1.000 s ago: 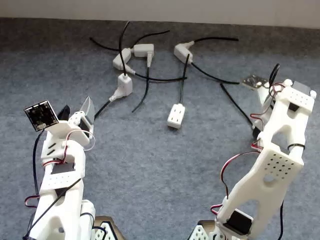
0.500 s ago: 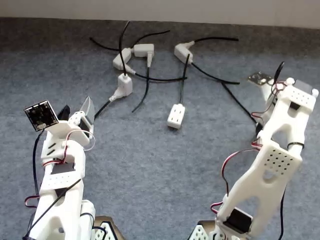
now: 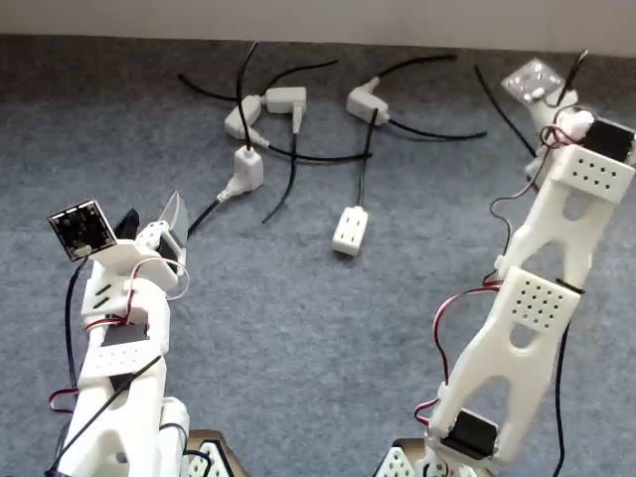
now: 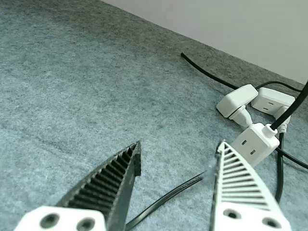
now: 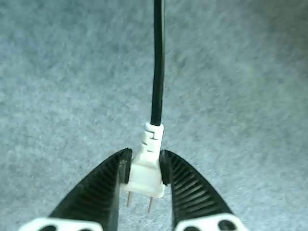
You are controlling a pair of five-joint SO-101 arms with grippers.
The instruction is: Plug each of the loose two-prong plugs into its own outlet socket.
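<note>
Left arm (image 3: 124,338): folded low at the near left, its left gripper (image 4: 179,144) held just above the table with jaws spread wide apart. Right arm (image 3: 542,298): stretched toward the far right edge, its right gripper (image 5: 144,159) clamped on a two-prong plug (image 5: 144,179), prongs pointing back toward the wrist.
</note>
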